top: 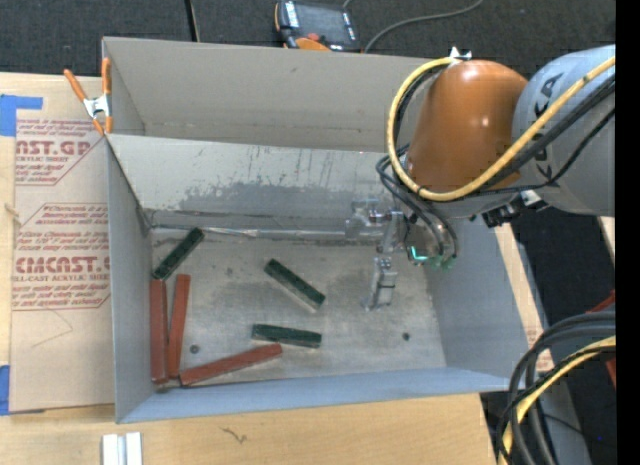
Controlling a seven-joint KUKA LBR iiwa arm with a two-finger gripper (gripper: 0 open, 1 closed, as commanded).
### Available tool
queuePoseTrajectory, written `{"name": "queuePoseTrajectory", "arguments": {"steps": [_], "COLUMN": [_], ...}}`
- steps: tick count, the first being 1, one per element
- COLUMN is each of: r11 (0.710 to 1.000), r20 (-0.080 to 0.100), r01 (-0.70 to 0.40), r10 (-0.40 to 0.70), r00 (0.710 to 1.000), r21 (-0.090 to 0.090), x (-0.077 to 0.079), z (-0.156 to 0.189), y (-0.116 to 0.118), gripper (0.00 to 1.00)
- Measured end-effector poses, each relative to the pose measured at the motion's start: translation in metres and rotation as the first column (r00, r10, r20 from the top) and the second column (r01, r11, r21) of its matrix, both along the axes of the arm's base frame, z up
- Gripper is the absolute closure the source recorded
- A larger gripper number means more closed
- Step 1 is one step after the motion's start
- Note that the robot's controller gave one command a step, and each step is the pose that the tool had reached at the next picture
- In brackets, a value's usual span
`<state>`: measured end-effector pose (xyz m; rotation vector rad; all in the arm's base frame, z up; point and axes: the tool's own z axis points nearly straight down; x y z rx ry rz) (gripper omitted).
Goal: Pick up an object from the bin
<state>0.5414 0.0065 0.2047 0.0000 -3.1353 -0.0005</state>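
Camera view: gripper (pixel 378 298) right of green bar (pixel 294 283) (apart)

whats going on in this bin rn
A robot arm reaches into the grey metal bin from the right. Its gripper is low over bare floor on the bin's right side, not over any piece. The nearest thing is a dark green bar to its left, with a second green bar nearer the front. A third green bar and three red sticks lie at the left. Everything is lying on the floor, nothing picked yet.
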Motion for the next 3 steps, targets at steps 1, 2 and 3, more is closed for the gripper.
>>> {"name": "queuePoseTrajectory", "arguments": {"steps": [1,2,3], "r11": [0.997,0.997,0.999], "r20": [0.002,0.008,0.016], "r01": [-0.082,-0.081,-0.043], "r10": [0.082,0.081,0.043], "r00": [0.997,0.997,0.999], "r21": [0.001,0.0,0.001], "x": [0.017,0.019,0.005], "z": [-0.138,-0.135,0.008], "y": [0.029,0.028,0.042], "gripper": [0.0,1.0,1.0]}}
